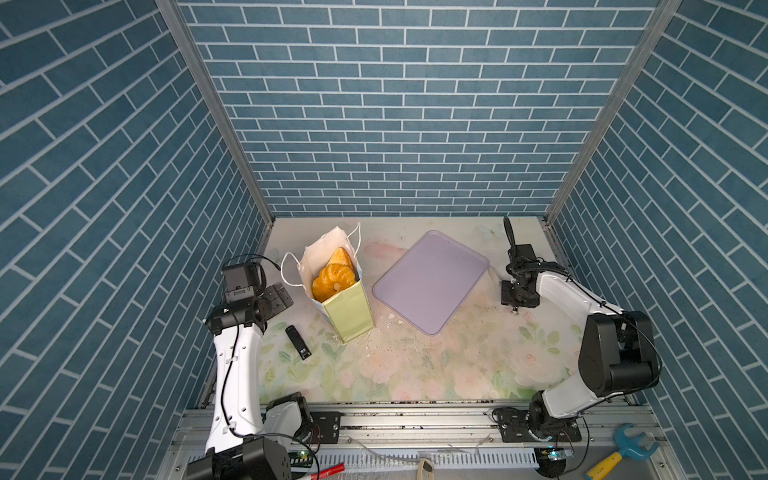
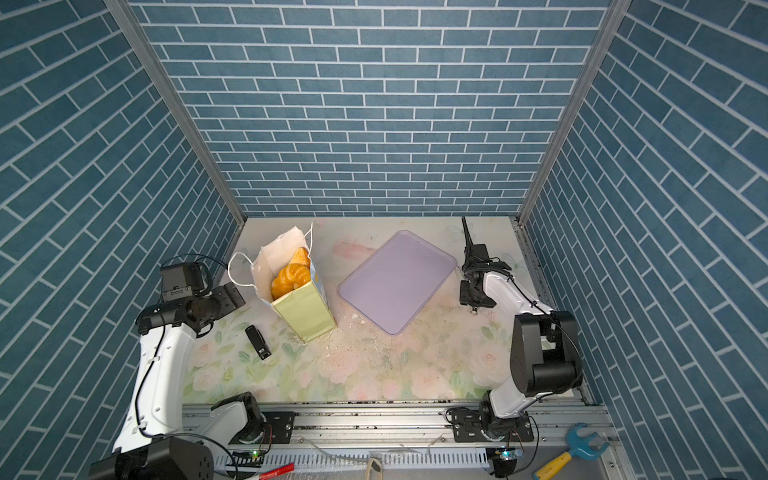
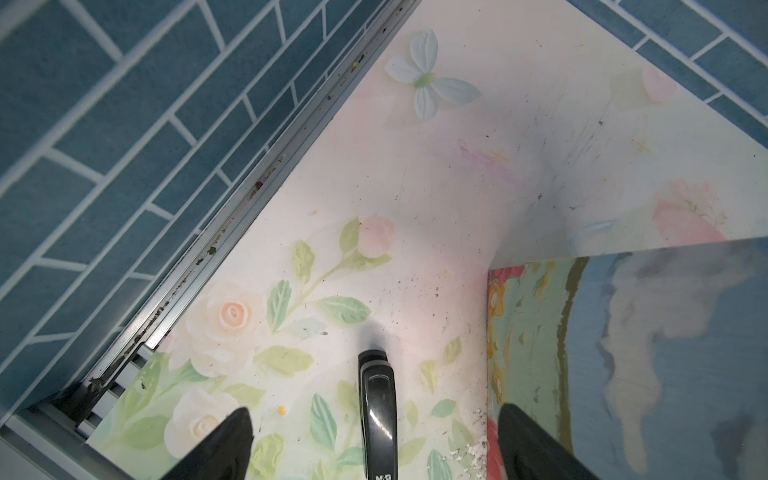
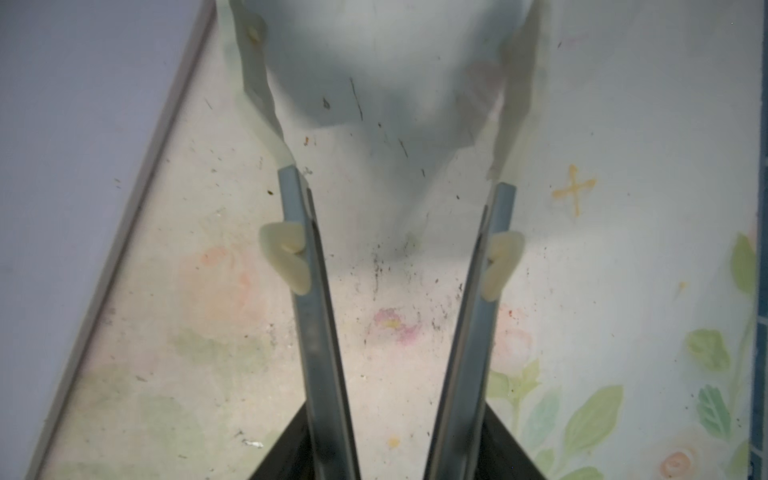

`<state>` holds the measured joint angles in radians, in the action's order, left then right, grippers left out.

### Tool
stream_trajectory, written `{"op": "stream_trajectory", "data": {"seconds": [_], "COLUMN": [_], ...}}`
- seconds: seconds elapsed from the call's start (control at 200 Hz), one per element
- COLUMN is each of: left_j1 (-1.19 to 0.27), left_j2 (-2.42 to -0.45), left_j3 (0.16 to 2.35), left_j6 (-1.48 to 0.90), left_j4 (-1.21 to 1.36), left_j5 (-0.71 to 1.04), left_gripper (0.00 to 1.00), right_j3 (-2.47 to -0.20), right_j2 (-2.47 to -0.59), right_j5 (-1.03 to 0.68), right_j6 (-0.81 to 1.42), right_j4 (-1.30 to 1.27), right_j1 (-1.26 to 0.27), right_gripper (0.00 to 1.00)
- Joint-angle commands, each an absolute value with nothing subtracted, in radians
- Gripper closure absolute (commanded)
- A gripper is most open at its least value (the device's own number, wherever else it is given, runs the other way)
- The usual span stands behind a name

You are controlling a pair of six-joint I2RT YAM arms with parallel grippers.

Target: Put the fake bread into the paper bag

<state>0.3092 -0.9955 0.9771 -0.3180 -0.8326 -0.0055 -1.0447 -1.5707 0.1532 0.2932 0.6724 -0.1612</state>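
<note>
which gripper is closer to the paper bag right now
Left. The left gripper sits just beside the paper bag, on its handle side, jaws open. The right gripper is across the purple tray, much farther off, holding the tongs.

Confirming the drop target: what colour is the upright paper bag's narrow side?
Pale green, clearest in both top views.

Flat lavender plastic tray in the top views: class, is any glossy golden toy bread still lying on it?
No: the flat lavender plastic tray is bare in both top views, while the glossy golden toy bread sits inside the upright paper bag.
</note>
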Motion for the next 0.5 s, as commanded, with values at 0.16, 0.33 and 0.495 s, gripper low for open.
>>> {"op": "stream_trajectory", "data": {"seconds": [0.16, 0.33, 0.495], "left_j1": [0.314, 0.314, 0.311], "left_j2": [-0.988, -0.986, -1.005], "left_j3": [0.961, 0.948, 0.841], "left_j6": [-0.293, -0.277, -0.283], "left_j4": [-0.831, -0.822, -0.619], "left_j5": [0.023, 0.033, -0.086], "left_gripper": [0.07, 0.08, 0.03], "right_j3": [-1.020, -1.055, -0.879], "right_j2": [-1.515, -1.404, -1.282], "right_j5": [0.187, 0.309, 0.297], "right_j6": [0.315, 0.280, 0.146], "right_j4": [0.641, 0.612, 0.189], "right_j1": [-0.152, -0.149, -0.149], "right_gripper": [0.31, 0.01, 0.01]}}
